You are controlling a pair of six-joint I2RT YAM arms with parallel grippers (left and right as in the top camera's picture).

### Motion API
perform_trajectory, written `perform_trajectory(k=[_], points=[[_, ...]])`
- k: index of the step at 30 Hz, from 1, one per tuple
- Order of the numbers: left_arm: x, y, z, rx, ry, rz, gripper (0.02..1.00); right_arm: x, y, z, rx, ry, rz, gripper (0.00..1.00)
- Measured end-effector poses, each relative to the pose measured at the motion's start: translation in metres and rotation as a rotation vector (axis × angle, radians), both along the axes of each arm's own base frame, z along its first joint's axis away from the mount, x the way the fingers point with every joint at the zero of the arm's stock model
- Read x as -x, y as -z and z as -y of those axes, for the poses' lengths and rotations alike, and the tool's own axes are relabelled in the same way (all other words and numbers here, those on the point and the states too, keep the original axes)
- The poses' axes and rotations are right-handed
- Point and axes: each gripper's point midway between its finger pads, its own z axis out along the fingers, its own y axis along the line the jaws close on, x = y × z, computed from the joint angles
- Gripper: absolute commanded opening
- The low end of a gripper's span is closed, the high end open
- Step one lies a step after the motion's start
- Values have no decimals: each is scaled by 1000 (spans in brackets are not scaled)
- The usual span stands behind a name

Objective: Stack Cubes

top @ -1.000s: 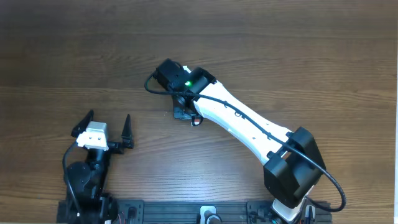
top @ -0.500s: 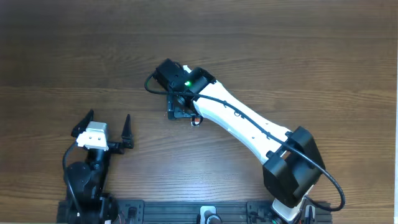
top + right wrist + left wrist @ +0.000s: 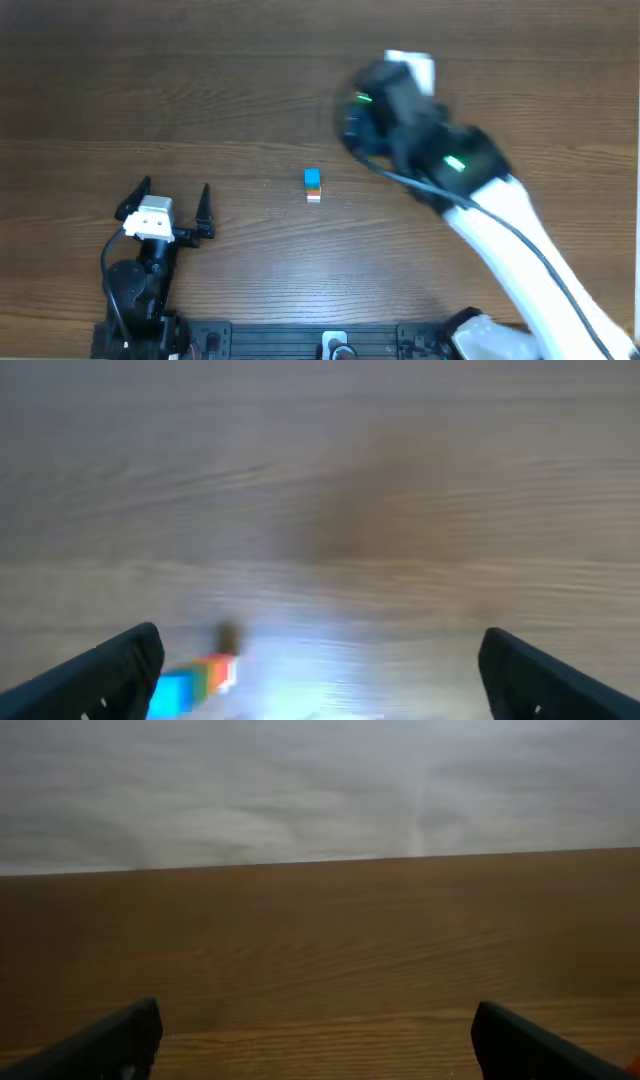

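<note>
Cubes [image 3: 313, 184] sit stacked apart from the right pincer [image 3: 320, 652] and left pincer [image 3: 175, 188], both wide open, empty.

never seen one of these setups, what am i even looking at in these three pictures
Two robot arms stand at a wooden table. One picture comes from a camera overhead. The other two come from cameras on each arm's wrist, looking out over the table. The left gripper is open and empty, near its base. The right gripper is also open and empty, raised above the table. On the wood sits a small pile of coloured cubes, blue uppermost, seemingly stacked.
</note>
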Motion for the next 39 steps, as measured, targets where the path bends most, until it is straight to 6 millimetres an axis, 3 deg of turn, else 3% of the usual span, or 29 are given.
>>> perform_trajectory(k=[4,6,9,14,22,33,39], points=[[0,0,0,0,0,-1,1000,25,11,64,-3,113,92,993],[0,0,0,0,0,0,1000,37,23,85,-4,131,144,993],[0,0,0,0,0,0,1000,53,29,98,-36,112,276,991],[0,0,0,0,0,1,1000,78,45,113,-63,99,457,991],[0,0,0,0,0,2,1000,99,73,119,-87,50,645,991],[0,-1,0,0,0,2,998,96,100,143,-87,123,649,993],[0,0,0,0,0,2,1000,90,121,139,-88,87,636,991]])
